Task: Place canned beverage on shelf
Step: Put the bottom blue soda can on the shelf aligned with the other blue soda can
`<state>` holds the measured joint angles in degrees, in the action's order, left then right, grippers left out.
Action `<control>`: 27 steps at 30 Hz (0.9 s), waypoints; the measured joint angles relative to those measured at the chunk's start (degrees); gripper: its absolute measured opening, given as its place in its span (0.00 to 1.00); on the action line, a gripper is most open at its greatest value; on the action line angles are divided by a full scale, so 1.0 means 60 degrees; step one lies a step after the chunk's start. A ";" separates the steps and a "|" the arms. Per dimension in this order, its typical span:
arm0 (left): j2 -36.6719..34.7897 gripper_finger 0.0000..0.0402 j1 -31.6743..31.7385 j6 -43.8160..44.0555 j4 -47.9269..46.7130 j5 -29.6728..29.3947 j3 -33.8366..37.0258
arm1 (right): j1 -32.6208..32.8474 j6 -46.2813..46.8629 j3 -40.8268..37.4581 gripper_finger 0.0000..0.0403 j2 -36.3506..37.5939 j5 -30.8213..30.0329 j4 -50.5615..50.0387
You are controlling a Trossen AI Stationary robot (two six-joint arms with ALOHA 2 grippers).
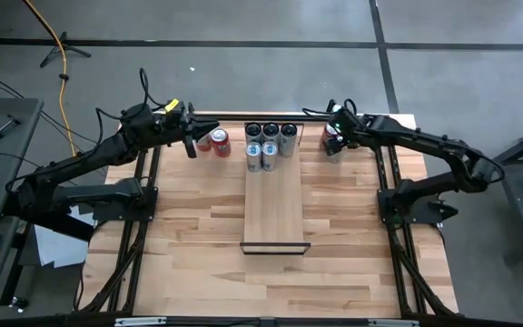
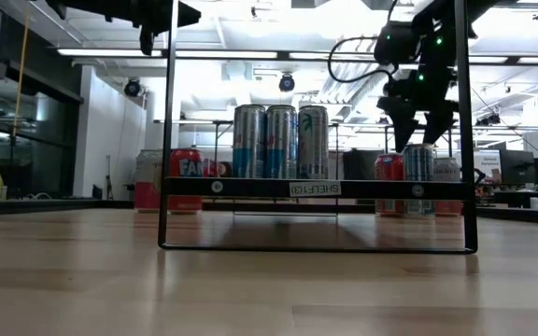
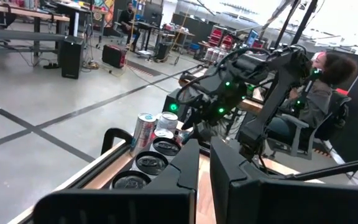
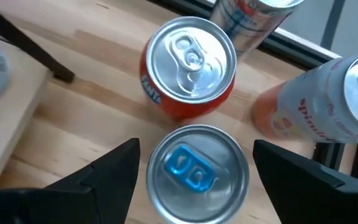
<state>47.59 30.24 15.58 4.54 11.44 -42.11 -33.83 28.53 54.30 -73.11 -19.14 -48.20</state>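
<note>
The shelf [image 1: 275,204] is a pale plank with dark end frames lying mid-table; several tall cans [image 1: 271,143] stand on its far end. At the far right, a silver can with a blue tab [image 4: 197,171] stands on the tabletop beside an orange can [image 4: 188,59] and a pale pink can [image 4: 334,99]. My right gripper [image 4: 196,146] hangs open just above the silver can, pointing steeply down, one finger on each side of its top, apart from it. In the low view my right gripper [image 2: 418,126] is above that can [image 2: 418,177]. My left gripper [image 1: 192,141] is shut, raised and level at the far left.
Two red cans [image 1: 214,142] stand on the tabletop just right of my left gripper. Another can [image 4: 253,18] stands behind the orange one, near the table's far edge. The near half of the shelf and the tabletop around it are bare wood.
</note>
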 joint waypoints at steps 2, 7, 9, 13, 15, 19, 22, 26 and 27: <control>0.0004 0.00 0.0000 0.0061 0.0000 0.0000 0.0000 | -0.0054 0.0022 0.0000 0.75 -0.0184 -0.0001 0.0008; 0.0002 0.00 0.0000 0.0061 0.0000 0.0000 0.0000 | -0.0069 0.0022 0.0000 0.75 -0.0620 0.0018 0.0006; 0.0000 0.00 0.0000 0.0061 0.0000 0.0000 0.0000 | -0.0069 0.0013 0.0000 0.75 -0.0793 0.0021 0.0005; 0.0001 0.00 0.0000 0.0061 -0.0002 -0.0002 0.0000 | -0.0069 -0.0055 0.0000 0.74 -0.1032 0.0263 -0.0013; 0.0004 0.00 0.0000 0.0058 -0.0002 -0.0004 0.0000 | -0.0055 -0.0066 0.0000 0.73 -0.1059 0.0306 -0.0072; 0.0003 0.00 0.0000 0.0054 -0.0004 -0.0012 0.0000 | 0.0101 -0.0211 0.0000 0.61 -0.0817 0.0349 -0.0199; 0.0003 0.00 0.0000 0.0054 -0.0010 -0.0021 0.0001 | 0.0325 -0.0523 0.0215 0.56 -0.0407 0.0611 -0.0875; 0.0004 0.00 0.0000 0.0142 -0.0068 -0.0022 0.0004 | 0.0795 -0.1352 0.1051 0.56 0.0345 0.1207 -0.2235; 0.0000 0.00 0.0000 0.0162 -0.0063 -0.0023 0.0004 | 0.0955 -0.1558 0.1327 0.56 0.0547 0.1426 -0.2466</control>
<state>47.59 30.24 16.55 4.16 11.31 -42.09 -28.10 19.19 62.27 -69.83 -10.58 -63.00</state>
